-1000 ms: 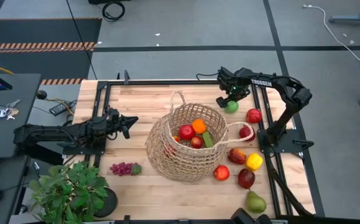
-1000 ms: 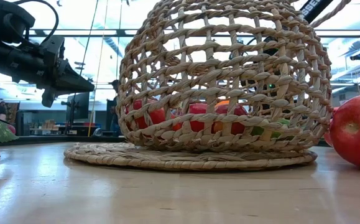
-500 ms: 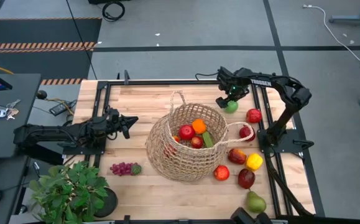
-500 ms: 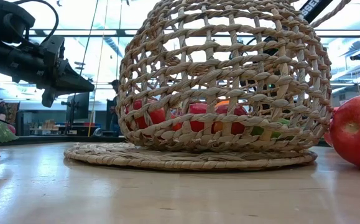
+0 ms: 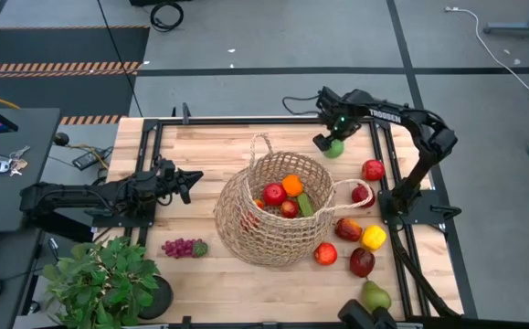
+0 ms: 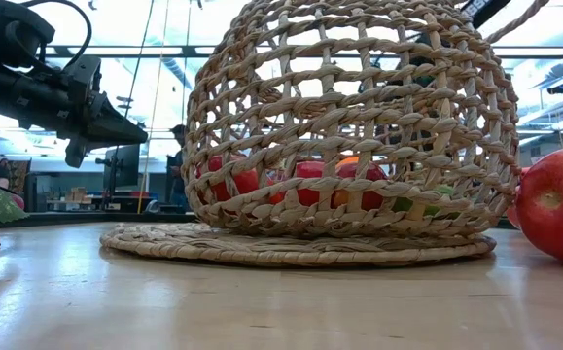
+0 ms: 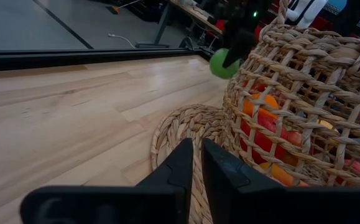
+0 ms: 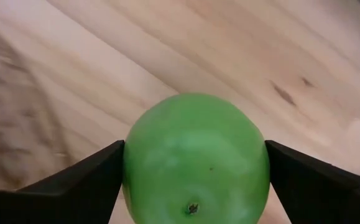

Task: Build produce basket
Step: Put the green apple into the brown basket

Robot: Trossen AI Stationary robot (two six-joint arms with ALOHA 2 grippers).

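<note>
The straw basket (image 5: 278,219) stands mid-table and holds an orange (image 5: 292,185), red fruits (image 5: 274,193) and a green one (image 5: 305,205). Beyond its far right side, my right gripper (image 5: 331,143) is shut on a green apple (image 5: 336,147), which also shows in the left wrist view (image 7: 223,64). More produce lies on the table right of the basket: red apples (image 5: 373,169), a yellow pepper (image 5: 373,238) and a pear (image 5: 375,297). Purple grapes (image 5: 182,247) lie to its near left. My left gripper (image 5: 191,180) waits shut, left of the basket, its fingers (image 7: 195,168) empty. My right gripper pinches the green apple by its two opposite sides (image 8: 136,168) between its two fingers (image 8: 86,183). The fingers come from above and point down. The apple hangs between them, clear of the table, with its blossom end (image 8: 193,207) toward the camera.
A potted green plant (image 5: 104,279) stands at the table's near left corner. A looped basket handle (image 5: 354,187) sticks out toward the red apples on the right. Bare wood lies between the left arm and the basket. Black rails (image 5: 145,164) frame the table.
My right gripper has risen with the green apple, lifting it off the table, and has drifted slightly toward the far edge. The basket and the other produce have stayed where they were.
</note>
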